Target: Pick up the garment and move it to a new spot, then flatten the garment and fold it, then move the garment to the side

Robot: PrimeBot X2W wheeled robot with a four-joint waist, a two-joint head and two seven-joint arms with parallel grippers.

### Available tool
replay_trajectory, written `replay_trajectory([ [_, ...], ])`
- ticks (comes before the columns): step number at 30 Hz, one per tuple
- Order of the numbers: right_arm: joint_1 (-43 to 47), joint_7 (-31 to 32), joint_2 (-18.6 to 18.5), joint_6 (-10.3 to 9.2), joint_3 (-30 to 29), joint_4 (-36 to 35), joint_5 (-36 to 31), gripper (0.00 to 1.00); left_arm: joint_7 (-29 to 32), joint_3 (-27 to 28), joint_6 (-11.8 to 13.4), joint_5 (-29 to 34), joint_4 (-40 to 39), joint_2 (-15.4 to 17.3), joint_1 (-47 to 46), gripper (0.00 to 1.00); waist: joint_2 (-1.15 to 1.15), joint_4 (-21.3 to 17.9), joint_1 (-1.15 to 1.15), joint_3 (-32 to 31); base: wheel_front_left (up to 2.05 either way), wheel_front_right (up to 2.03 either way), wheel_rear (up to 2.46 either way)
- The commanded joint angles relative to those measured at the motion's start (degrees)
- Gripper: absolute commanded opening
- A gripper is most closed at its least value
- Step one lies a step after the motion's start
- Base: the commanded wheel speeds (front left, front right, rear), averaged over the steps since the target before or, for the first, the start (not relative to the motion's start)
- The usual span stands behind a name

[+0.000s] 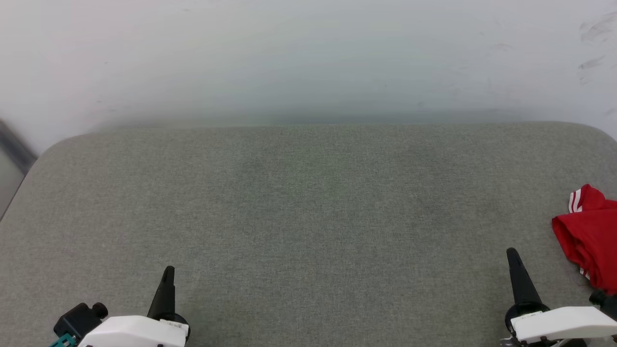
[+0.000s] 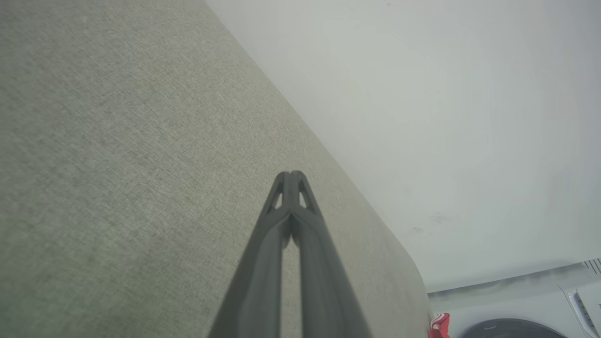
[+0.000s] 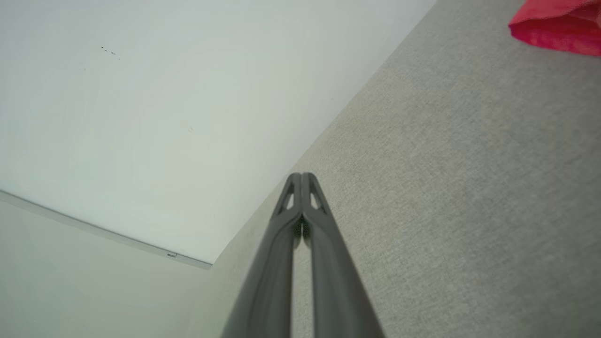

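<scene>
Garment (image 1: pixel 588 231): red cloth with white-striped trim, at the right edge of the grey padded surface (image 1: pixel 308 217) and cut off by the frame. The visible part looks bunched, not a flat fold. Being off to the side fits either a shirt waiting for pickup or one already set aside; I can't settle which.

Left gripper (image 1: pixel 167 272) and right gripper (image 1: pixel 512 253) sit low at the near edge, fingers pointing far toward the wall (image 1: pixel 308 58), likely a parked pose clear of the cloth. Both pincers are clenched, tips pressed together, grasping nothing. Right gripper is near the garment, not touching.
</scene>
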Motion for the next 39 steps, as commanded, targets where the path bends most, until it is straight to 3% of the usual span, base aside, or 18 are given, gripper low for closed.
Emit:
replay_trajectory([
  [1, -1.83, 0.4, -0.53, -0.01, -0.17, -0.32, 1.96, 0.0, 0.4, 0.23, -0.45, -1.98, -0.29, 0.04, -1.75, 0.0, 0.0, -0.03, 0.0, 0.03, 0.0, 0.0, 0.0],
  [39, -5.31, 5.88, -0.36, -0.01, -1.46, 1.98, 22.61, 0.0, 5.76, 1.75, -2.71, -23.88, 2.31, 0.02, -5.89, 0.0, 0.0, -0.63, 0.0, 0.58, 0.0, 0.0, 0.0],
])
